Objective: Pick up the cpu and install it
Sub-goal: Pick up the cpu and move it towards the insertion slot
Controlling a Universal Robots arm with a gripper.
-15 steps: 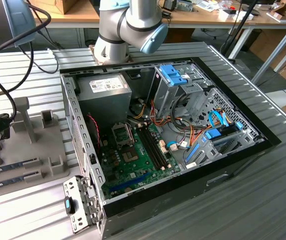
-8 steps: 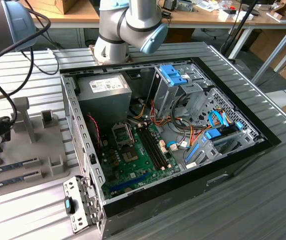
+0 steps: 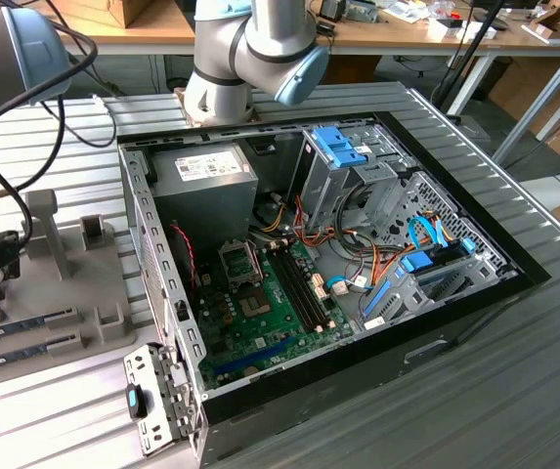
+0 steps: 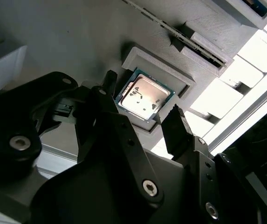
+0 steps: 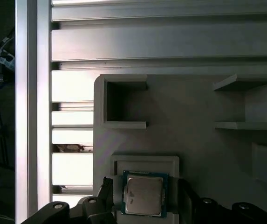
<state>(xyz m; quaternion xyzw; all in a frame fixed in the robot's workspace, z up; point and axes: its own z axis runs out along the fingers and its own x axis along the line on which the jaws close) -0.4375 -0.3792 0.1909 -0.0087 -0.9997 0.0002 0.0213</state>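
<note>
1. Your end effector [image 4: 142, 96] is spread apart and holds nothing. One of its fingers [image 4: 176, 122] stands on each side of the cpu [image 4: 144, 96], and I cannot tell whether they are level with the chip or above it.
2. The cpu lies flat, metal top up, in a shallow recess of the grey holder [image 4: 157, 64]. The holder sits on the worktop [image 3: 436, 410], close beside the computer case [image 3: 358, 369].
3. The raised rim around the recess is close to the chip's edges. If you come down slightly off, a fingertip will likely land on the rim and the end effector will close on plastic, not on the chip.
4. The chip is thin and smooth, so its edges give you little to grip. An off-centre squeeze could tip it in the recess or let it slide out during the lift.
5. Any twist picked up here could carry over to the socket [image 3: 239, 262] on the green board [image 3: 281, 322], where a skewed chip may sit crooked.
6. The first wrist view looks nearly straight down and shows the cpu [image 5: 144, 195] square to its recess.
7. The second wrist view is oblique, so it shows the fingertips and their gaps to the chip's sides more plainly.
8. The exterior view gives you the open case and the socket. I cannot tell from it whether the socket's frame is raised.
</note>
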